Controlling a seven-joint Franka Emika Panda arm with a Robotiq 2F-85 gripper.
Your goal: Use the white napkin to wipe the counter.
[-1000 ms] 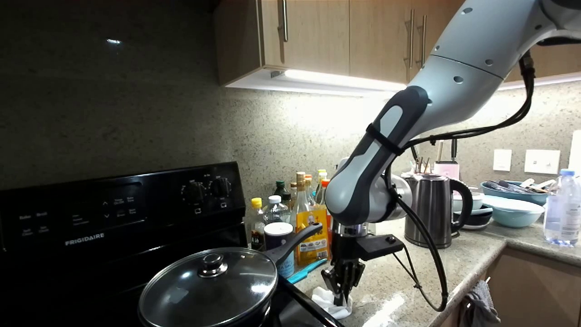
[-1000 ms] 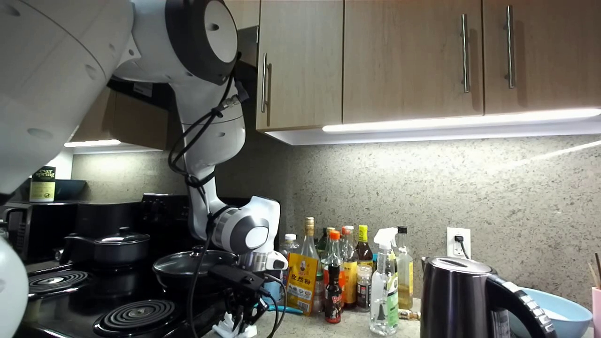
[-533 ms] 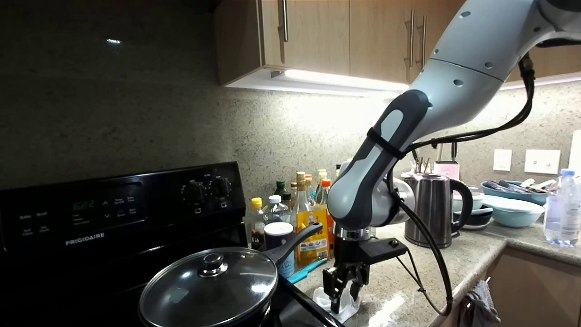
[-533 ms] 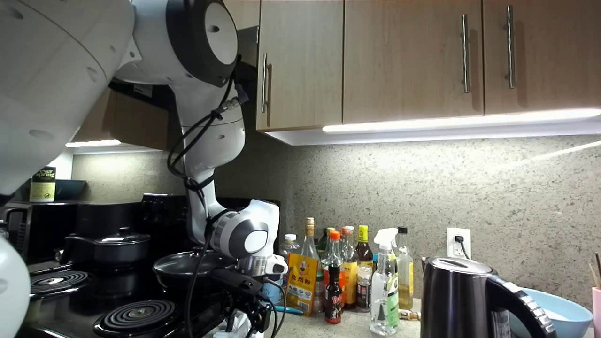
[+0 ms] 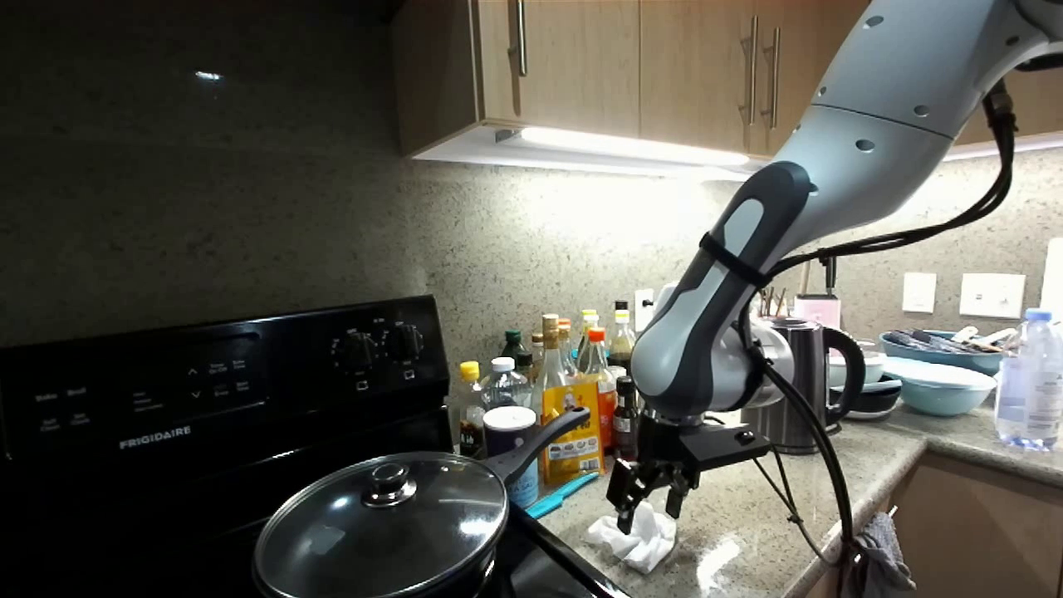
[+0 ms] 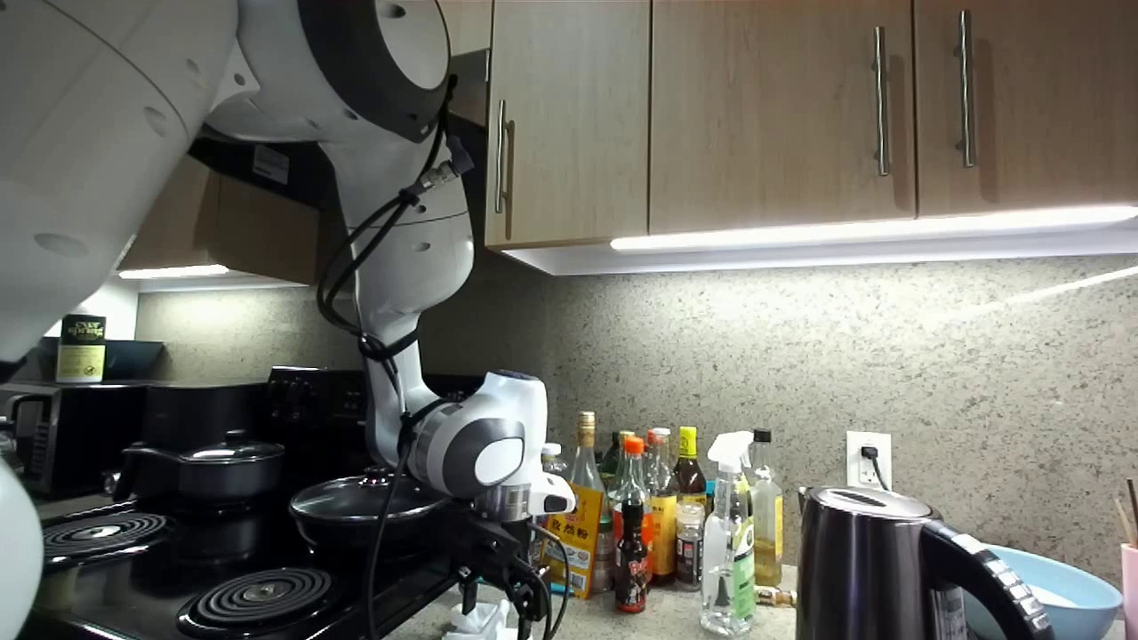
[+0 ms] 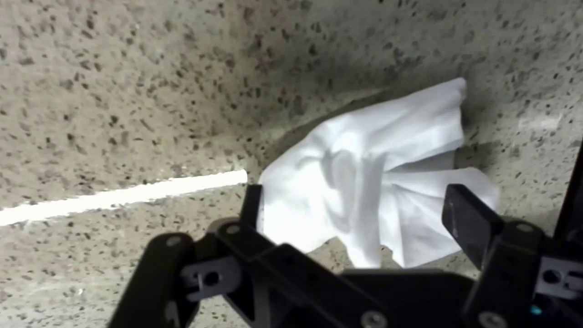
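Note:
The white napkin [image 5: 644,541] lies crumpled on the speckled counter [image 5: 768,519], close to the stove's edge. My gripper [image 5: 650,517] hovers just above it with the fingers spread wide. From the wrist view, the napkin [image 7: 369,182] spreads on the counter [image 7: 136,114] below and between the two black fingers [image 7: 471,228], and neither pad clamps it. In an exterior view the lower frame edge cuts off part of the napkin [image 6: 480,620], and the gripper partly covers it.
A lidded pan [image 5: 382,523] sits on the black stove, its handle [image 5: 540,444] reaching toward the counter. Behind the napkin are a turquoise utensil [image 5: 563,496] and several bottles [image 6: 631,498]. A spray bottle [image 6: 727,542] and a steel kettle [image 6: 867,560] stand farther along.
My gripper has opened from nearly shut on the napkin and lifted off it, shifting away from the stove. The napkin, let go, lies a little farther from the stove than before.

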